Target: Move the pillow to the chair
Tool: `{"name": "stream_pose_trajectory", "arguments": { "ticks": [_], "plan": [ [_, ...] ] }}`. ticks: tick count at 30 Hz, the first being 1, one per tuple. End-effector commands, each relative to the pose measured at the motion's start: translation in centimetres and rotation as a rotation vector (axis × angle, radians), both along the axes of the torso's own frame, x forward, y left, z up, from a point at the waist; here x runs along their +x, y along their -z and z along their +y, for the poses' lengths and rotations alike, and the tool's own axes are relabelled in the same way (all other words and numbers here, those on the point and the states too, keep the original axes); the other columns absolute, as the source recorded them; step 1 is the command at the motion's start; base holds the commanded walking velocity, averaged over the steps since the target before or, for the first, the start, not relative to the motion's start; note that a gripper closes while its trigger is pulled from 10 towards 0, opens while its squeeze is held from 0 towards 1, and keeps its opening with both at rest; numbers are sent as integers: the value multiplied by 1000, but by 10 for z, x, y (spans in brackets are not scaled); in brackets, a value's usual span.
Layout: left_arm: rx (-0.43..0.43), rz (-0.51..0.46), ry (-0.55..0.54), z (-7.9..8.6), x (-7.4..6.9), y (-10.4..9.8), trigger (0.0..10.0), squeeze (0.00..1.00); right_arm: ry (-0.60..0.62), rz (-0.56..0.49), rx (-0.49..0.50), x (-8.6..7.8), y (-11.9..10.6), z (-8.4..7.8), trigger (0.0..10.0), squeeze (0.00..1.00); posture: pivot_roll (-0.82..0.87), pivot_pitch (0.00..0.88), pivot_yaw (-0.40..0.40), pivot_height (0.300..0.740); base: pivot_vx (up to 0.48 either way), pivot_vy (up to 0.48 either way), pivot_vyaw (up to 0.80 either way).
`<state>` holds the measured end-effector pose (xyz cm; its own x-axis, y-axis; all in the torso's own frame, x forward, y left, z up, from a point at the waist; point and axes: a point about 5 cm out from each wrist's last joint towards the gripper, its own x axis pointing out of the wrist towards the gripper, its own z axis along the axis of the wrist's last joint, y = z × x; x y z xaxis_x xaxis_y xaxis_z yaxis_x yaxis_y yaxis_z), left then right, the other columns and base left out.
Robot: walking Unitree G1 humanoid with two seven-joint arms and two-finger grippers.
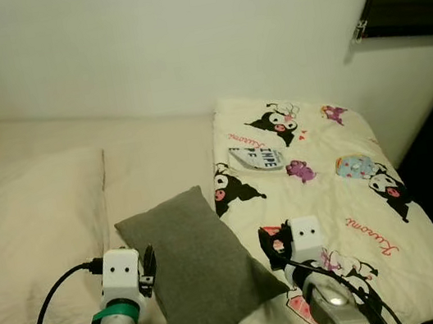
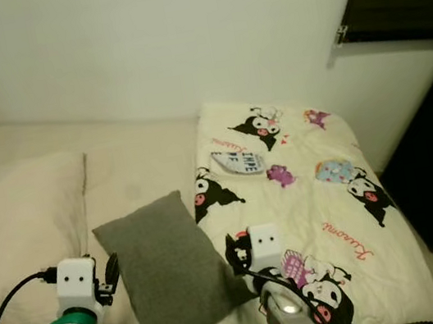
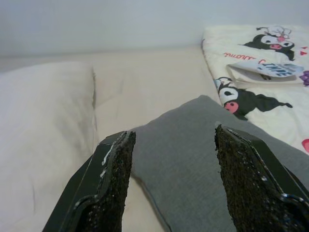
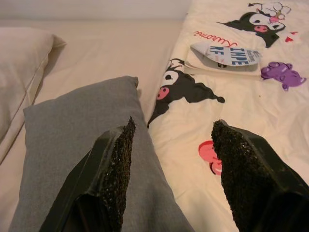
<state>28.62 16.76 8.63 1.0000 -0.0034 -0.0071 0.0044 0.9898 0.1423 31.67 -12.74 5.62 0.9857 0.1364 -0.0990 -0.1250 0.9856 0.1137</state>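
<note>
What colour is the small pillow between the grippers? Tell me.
Plain dark grey: the pillow lies on the bed, clearest in the left eye view.

Pillow (image 1: 197,269) on the bed (image 1: 148,152), between larger pillow (image 1: 33,234) left and blanket (image 1: 328,185) right.

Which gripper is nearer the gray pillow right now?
Roughly even. The left gripper is open at the gray pillow's left edge; the right gripper is open at its right edge, over the cartoon blanket.
</note>
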Motion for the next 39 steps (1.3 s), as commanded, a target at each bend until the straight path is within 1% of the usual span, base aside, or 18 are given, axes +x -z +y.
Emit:
{"name": "stream_pose_trajectory", "arguments": {
  "ticks": [1, 9, 14, 17, 25, 39],
  "plan": [
    [-7, -3, 4, -3, 0, -1, 10000, 0, 20, 28, 15, -5, 6, -3, 10000, 0, 37, 31, -7, 740, 0, 0, 0],
    [-7, -8, 3, -6, 4, -7, 10000, 0, 43, 38, 5, -6, 9, -5, 10000, 0, 49, 30, -6, 740, 0, 0, 0],
    [-14, -7, -8, -3, 5, -10, 10000, 0, 44, 54, 2, -6, 11, -2, 10000, 0, 58, 32, -5, 740, 0, 0, 0],
    [-15, -5, -11, -1, 4, -10, 10000, 0, 38, 62, 5, -6, 12, 0, 10000, 0, 60, 35, -6, 740, 0, 360, 0],
    [-17, 4, -17, 1, 3, -10, 10000, 0, 31, 84, 11, -8, 15, 2, 10000, 0, 63, 40, -6, 740, 0, 455, -800],
    [-8, 14, -20, 5, 2, -11, 10000, 0, 38, 100, 19, -7, 16, 3, 10000, 0, 64, 40, -3, 740, 0, 480, 0]
  ]
}}
